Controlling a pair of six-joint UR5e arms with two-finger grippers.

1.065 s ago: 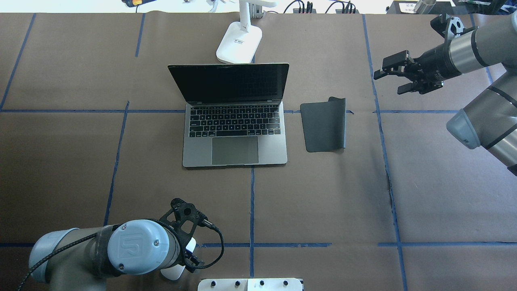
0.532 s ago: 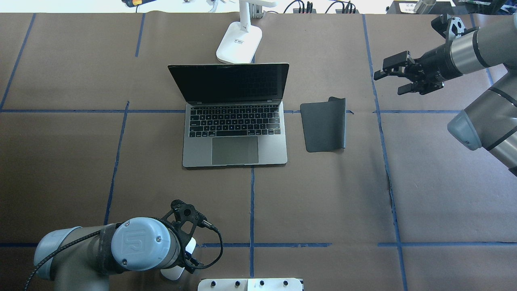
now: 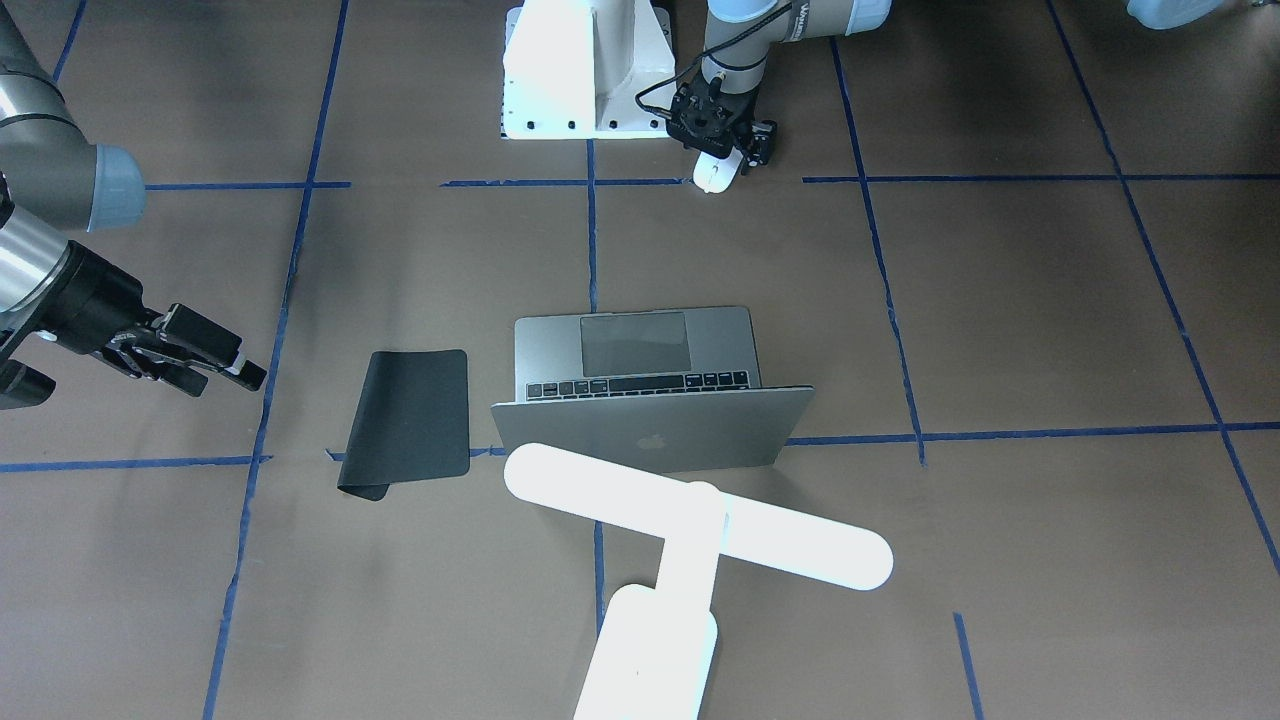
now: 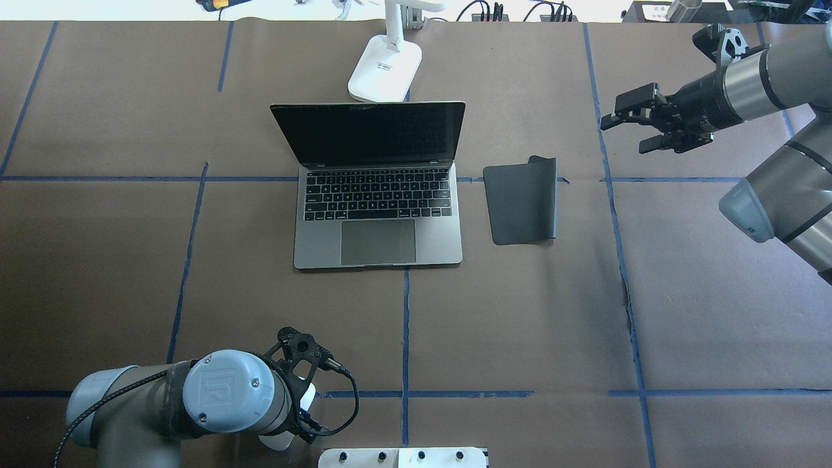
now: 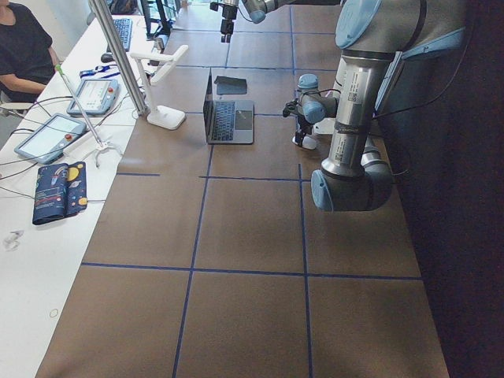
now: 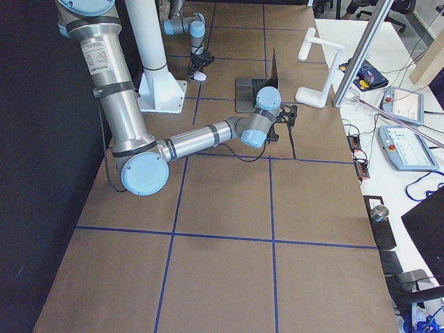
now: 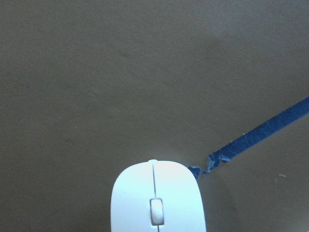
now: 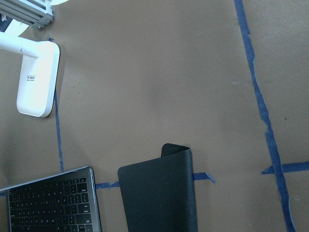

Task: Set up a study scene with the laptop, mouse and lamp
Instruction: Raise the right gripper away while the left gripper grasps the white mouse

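Observation:
The grey laptop [image 4: 377, 221] lies open mid-table, its screen facing the robot. Behind it stands the white lamp [image 4: 385, 68], and its bar head [image 3: 690, 515] hangs clear of the lid. The white mouse [image 3: 717, 172] lies on a blue tape line close to the robot's base. It also fills the bottom of the left wrist view [image 7: 157, 200]. My left gripper [image 3: 725, 150] points straight down over the mouse, its fingers apart on either side, and looks open. Far to the right, above the table, my right gripper [image 4: 624, 134] hovers open and empty.
A black mat [image 4: 523, 201] with one curled far corner lies right of the laptop. The white bolted pedestal [image 3: 585, 70] stands just beside the mouse. In the side views, tablets and a pouch [image 5: 55, 193] lie on a white bench, where a person sits.
The left gripper has come down slightly over the mouse, which has stayed in place. The right wrist has not moved, gripper still open.

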